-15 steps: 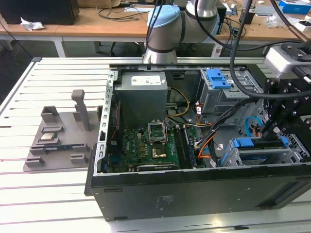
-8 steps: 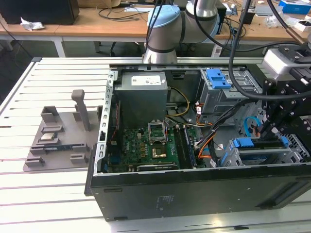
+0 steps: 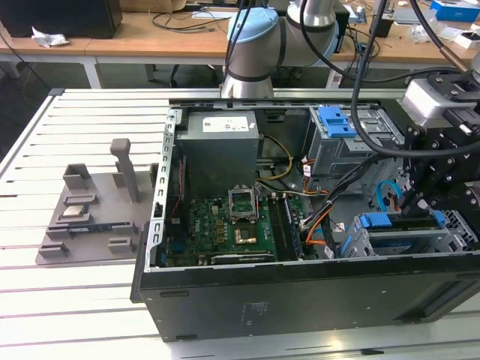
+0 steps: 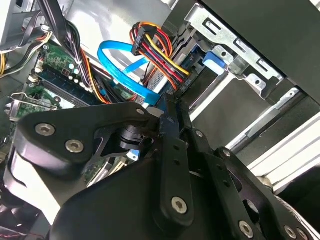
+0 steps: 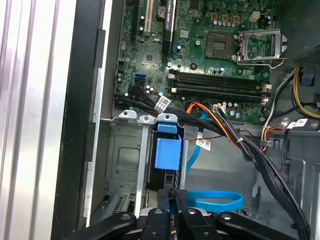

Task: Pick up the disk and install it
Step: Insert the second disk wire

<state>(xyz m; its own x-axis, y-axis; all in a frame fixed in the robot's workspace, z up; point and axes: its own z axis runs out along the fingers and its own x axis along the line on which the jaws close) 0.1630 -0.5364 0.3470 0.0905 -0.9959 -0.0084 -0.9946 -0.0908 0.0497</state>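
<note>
With its fingers closed on the disk's (image 5: 166, 150) blue carrier at lower centre, the gripper (image 5: 174, 200) may snag the nearby blue data cable (image 5: 220, 200) and jam the disk against the drive cage (image 5: 125, 160).

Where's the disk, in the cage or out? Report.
In. The disk sits between the cage walls in the first wrist view, blue tab outward, gripper at its end.

The disk (image 3: 409, 238), edged with blue carrier rails, sits slotted in the metal drive cage (image 3: 358, 246) at the computer case's (image 3: 300, 296) lower corner on the exterior view's right.
</note>
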